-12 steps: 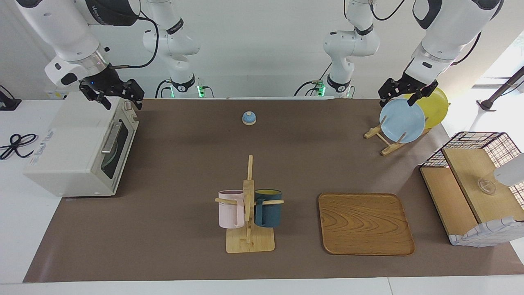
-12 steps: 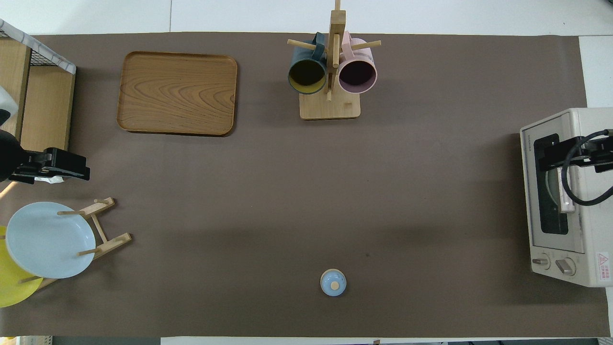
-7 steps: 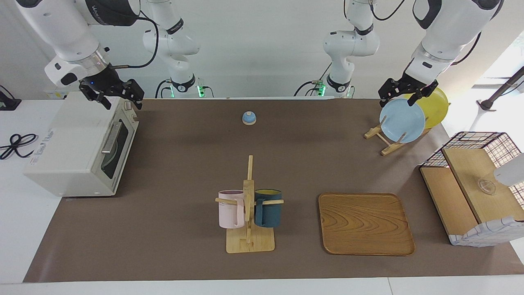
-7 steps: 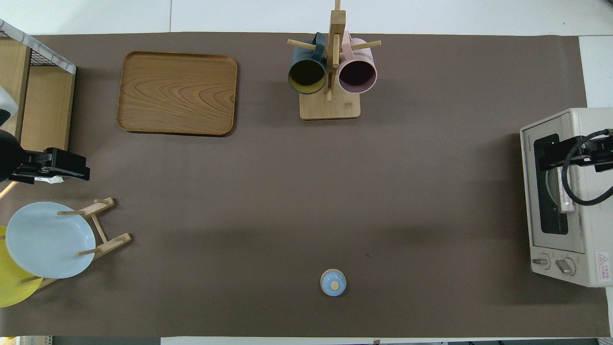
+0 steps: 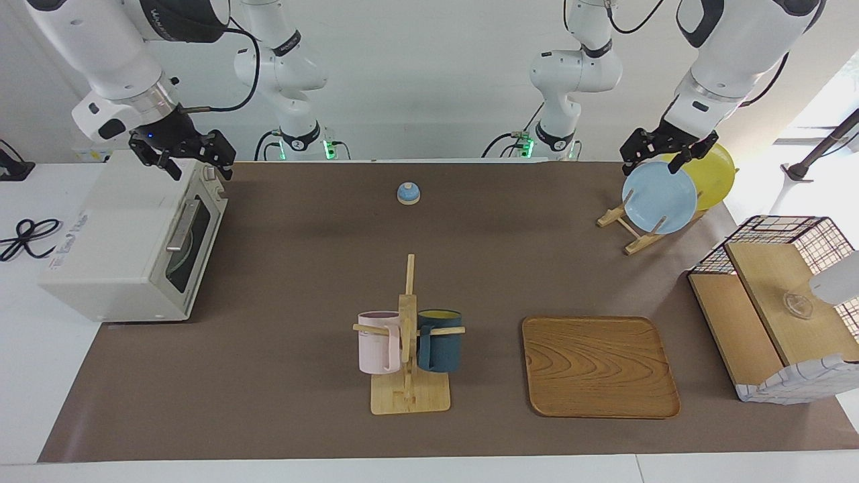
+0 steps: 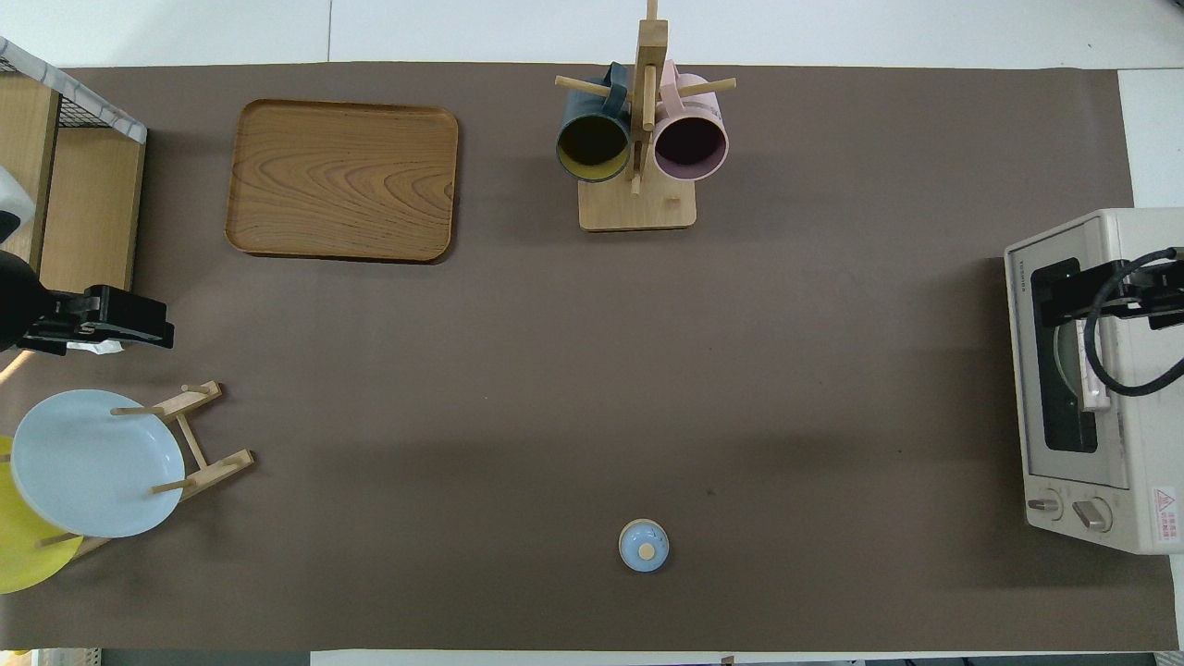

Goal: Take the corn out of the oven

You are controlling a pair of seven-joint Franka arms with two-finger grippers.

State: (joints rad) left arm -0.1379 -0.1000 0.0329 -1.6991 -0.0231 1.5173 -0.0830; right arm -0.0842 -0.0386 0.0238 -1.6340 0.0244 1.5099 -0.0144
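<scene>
over the closed oven (image 5: 127,241), right gripper (image 5: 181,155) spread and empty

Overhead view, clock-face by position on the brown mat (image 6: 592,370).

- 12: wooden mug tree (image 6: 638,199); dark blue mug (image 6: 592,143) and pink mug (image 6: 690,141) hung either side of the post.
- 10–11: wooden tray (image 6: 342,180), flat.
- 9–10: wire-framed wooden shelf box (image 6: 69,194).
- 8: wooden plate rack (image 6: 199,449) holding light blue plate (image 6: 92,462) and yellow plate (image 6: 23,555).
- 6: small blue bell (image 6: 643,545).
</scene>
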